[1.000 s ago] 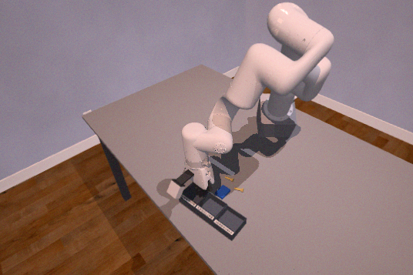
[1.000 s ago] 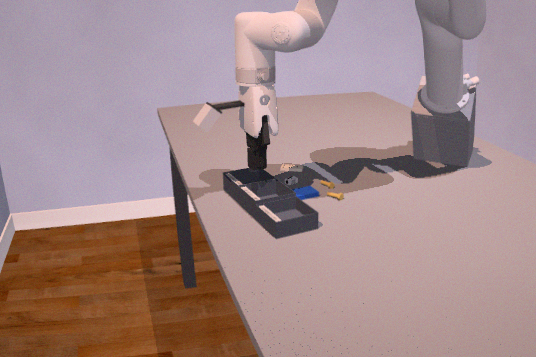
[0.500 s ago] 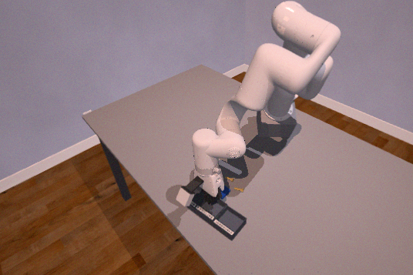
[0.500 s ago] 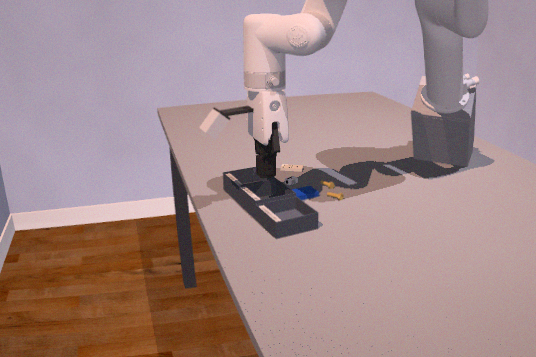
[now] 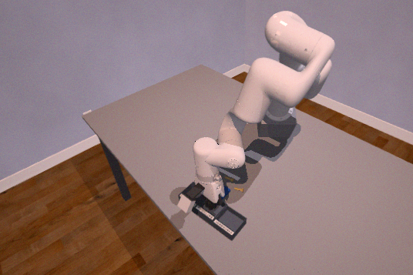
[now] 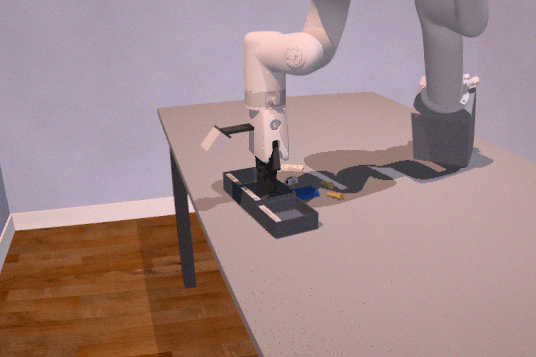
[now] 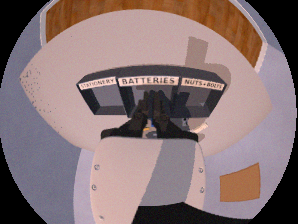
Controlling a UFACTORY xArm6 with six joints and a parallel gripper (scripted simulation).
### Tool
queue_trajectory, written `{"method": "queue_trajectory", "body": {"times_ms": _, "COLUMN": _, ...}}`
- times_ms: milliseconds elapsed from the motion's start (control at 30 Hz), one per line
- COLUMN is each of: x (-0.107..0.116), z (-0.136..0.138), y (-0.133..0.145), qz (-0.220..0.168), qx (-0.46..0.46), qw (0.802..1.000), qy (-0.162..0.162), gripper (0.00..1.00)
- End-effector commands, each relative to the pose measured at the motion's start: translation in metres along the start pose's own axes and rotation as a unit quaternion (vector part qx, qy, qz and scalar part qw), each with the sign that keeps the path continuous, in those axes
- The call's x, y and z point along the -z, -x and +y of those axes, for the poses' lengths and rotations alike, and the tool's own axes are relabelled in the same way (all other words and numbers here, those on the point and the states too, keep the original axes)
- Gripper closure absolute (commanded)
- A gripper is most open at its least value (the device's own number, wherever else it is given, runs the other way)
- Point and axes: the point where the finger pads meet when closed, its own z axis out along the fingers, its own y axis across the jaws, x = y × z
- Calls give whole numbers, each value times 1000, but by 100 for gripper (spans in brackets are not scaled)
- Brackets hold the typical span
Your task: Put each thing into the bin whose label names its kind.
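My gripper is shut, with nothing seen between its fingers. Its tips point down at the middle bin, labelled BATTERIES. The STATIONERY bin adjoins it on one side, the NUTS+BOLTS bin on the other. A blue thing lies on the table beside the bins. Two yellow bolt-like things, one nearer and one farther, lie past it. A small grey thing and a pale piece lie behind the bins. The fingers hide part of the middle bin.
The bins stand near the edge of the grey table. The loose things lie on the robot-base side of the bins, close to the gripper. The arm's shadow falls over that area and darkens part of the NUTS+BOLTS bin.
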Motion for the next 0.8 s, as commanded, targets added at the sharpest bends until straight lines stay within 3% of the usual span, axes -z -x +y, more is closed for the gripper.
{"method": "queue_trajectory", "body": {"times_ms": 0, "x": -11, "z": 0, "y": -2, "qz": 2, "qx": 0, "qw": 1000, "qy": -1, "gripper": 93}}
{"method": "queue_trajectory", "body": {"times_ms": 767, "x": -15, "z": 0, "y": -2, "qz": 2, "qx": 0, "qw": 1000, "qy": -1, "gripper": 93}}
